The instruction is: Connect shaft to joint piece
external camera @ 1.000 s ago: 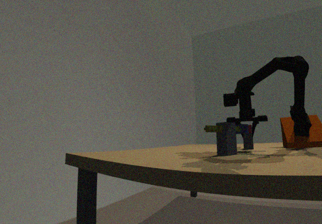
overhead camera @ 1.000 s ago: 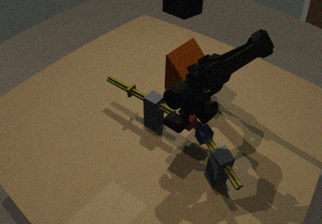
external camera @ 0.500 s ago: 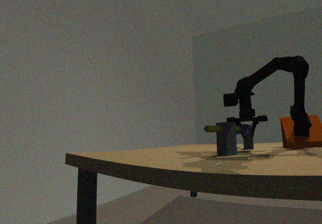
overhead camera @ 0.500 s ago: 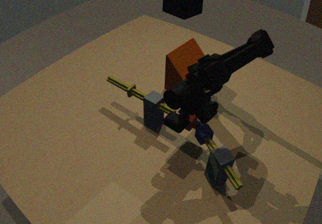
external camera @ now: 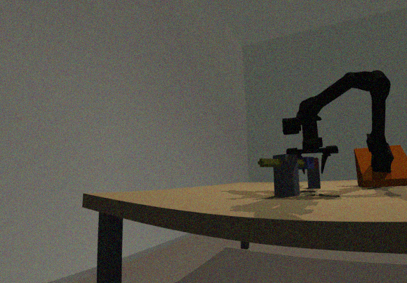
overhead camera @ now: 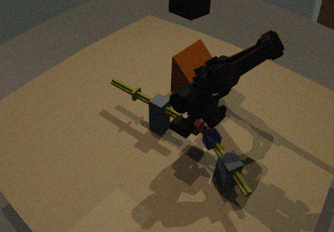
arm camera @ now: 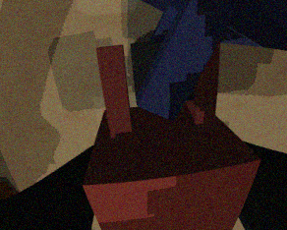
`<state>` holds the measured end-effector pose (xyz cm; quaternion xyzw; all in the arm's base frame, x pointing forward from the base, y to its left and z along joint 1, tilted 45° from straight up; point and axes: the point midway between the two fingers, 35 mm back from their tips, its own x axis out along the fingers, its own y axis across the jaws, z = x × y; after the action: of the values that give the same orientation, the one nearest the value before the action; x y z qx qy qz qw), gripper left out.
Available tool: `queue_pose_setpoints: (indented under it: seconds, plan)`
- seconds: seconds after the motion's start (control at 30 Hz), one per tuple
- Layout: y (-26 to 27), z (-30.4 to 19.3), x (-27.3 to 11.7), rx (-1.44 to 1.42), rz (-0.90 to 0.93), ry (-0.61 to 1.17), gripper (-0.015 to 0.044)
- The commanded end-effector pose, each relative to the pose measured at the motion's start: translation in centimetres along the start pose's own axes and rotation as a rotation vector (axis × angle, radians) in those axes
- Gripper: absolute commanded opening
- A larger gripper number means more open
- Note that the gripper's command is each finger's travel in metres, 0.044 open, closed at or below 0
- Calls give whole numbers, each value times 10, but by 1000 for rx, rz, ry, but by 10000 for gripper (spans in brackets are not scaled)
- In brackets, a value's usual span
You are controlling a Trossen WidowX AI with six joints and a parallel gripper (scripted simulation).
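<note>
Apparently open tool (overhead camera: 201, 128) (external camera: 312, 170) around boxy, matte red piece (overhead camera: 199, 126) (arm camera: 172, 147).

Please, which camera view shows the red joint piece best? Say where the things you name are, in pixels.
The wrist view: the red joint piece (overhead camera: 199, 126) (external camera: 316, 162) (arm camera: 147, 152) fills its lower middle, with two prongs visible. The top view shows only a small red part beside the gripper (overhead camera: 200, 128). The exterior view shows just a sliver behind the blue piece (overhead camera: 211, 138) (external camera: 309, 163) (arm camera: 179, 64).

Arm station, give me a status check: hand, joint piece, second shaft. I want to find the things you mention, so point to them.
Hand (overhead camera: 203, 127) (external camera: 313, 172) open around the red joint piece (overhead camera: 198, 126) (arm camera: 172, 147), not gripping. Second shaft (overhead camera: 123, 86) short of it, still to be pushed. Orange wedge (overhead camera: 192, 63) (external camera: 364, 166) off the shaft's line.
</note>
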<state>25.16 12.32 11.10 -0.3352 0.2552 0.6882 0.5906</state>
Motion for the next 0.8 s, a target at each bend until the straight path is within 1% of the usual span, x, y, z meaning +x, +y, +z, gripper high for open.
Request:
queue_pose_setpoints:
  seconds: [0.0, 0.03, 0.07, 0.53, 0.77]
  plan:
    - [0, 0, 0, 0, 0, 0, 409]
    - [0, 0, 0, 0, 0, 0, 436]
    - [0, 0, 0, 0, 0, 0, 440]
    - [0, 0, -1, 0, 1, -4, 440]
    - [0, -4, -25, 24, 20, -167, 440]
